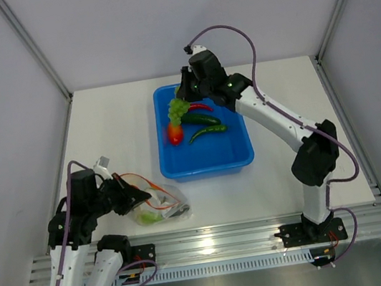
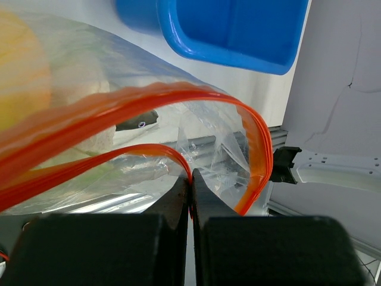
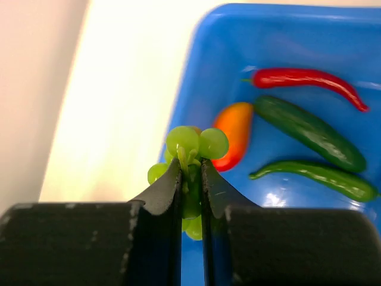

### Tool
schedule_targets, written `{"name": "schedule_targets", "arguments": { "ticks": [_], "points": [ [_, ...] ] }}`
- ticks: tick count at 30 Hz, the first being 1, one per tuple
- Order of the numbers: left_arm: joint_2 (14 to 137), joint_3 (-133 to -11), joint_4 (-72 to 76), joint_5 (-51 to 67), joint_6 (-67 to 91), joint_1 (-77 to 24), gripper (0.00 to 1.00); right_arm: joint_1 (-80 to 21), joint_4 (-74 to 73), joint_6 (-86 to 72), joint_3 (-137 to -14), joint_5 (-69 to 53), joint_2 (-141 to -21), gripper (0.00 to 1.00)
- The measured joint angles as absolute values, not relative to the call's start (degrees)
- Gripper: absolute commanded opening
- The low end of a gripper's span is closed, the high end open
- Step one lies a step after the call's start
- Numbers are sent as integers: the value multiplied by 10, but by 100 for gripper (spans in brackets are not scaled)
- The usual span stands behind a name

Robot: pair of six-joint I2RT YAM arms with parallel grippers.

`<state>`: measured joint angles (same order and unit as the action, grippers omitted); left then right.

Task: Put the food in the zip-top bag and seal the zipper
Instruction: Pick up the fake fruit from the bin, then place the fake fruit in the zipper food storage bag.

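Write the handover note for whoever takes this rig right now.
Left hand: shut on the zipper, holding the zip-top bag by its open mouth at the table's near left.
Right hand: shut on the green grapes, above the left part of the blue bin.
In the bin: red chili, cucumber, green pepper, orange-red piece.
Done: a few pieces lie in the bag.
Left: bag the grapes and the four bin items, then seal the zipper.
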<state>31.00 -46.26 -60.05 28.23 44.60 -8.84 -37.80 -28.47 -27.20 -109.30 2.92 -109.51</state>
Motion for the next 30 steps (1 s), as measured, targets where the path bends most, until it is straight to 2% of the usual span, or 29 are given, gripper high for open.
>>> {"name": "schedule_targets", "arguments": {
  "ticks": [20, 30],
  "points": [
    [312, -480, -594, 283, 451, -88, 1, -530, -285, -153, -1048, -160, -900, 0],
    [327, -529, -606, 283, 451, -88, 1, -562, -272, -138, -1038, -267, -881, 0]
  ]
}}
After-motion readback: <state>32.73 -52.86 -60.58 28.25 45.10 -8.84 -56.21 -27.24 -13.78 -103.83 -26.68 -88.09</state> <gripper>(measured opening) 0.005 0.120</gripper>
